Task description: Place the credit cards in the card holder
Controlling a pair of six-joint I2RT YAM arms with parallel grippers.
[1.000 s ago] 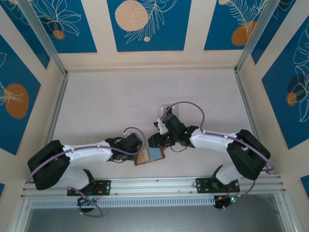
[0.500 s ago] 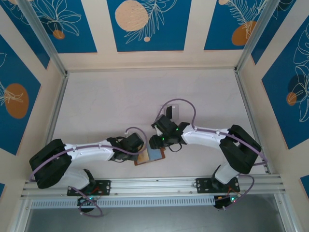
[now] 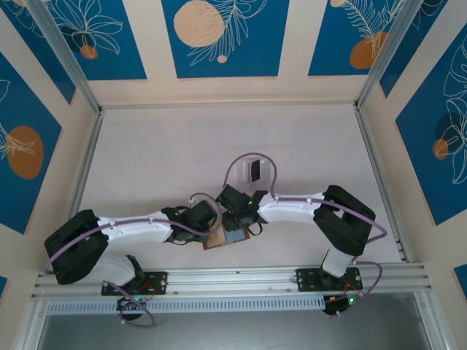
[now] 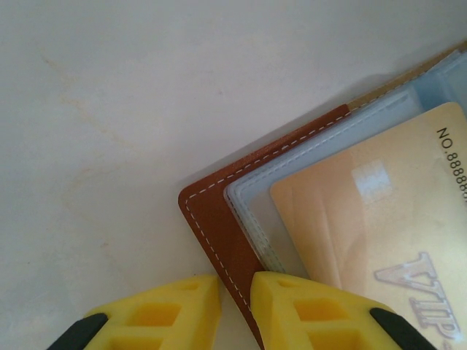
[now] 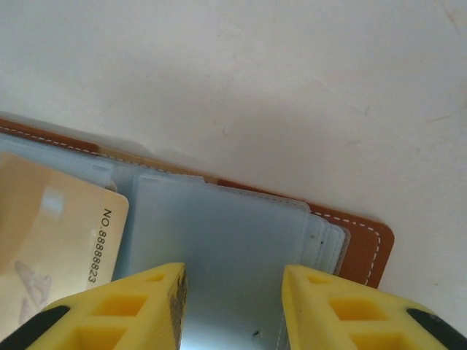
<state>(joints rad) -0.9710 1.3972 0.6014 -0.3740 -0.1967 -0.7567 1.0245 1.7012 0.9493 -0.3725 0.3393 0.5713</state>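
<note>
Right gripper [image 5: 232,292] reached card holder [image 5: 219,219]; yellow card [image 5: 51,226] reads "VIP".

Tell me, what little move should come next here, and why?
Probably close the right tool where it is, on the wallet's clear pocket: its jaws stand apart over a bare grey-blue pocket, while the left tool clamps the wallet's corner steady.

A robotics lab is shown: a white table [image 3: 168,153] fenced by aluminium rails [image 3: 233,278], blue flower-printed panels [image 3: 252,55] behind it, two robot arms [image 3: 139,230] bolted at its near edge.
</note>
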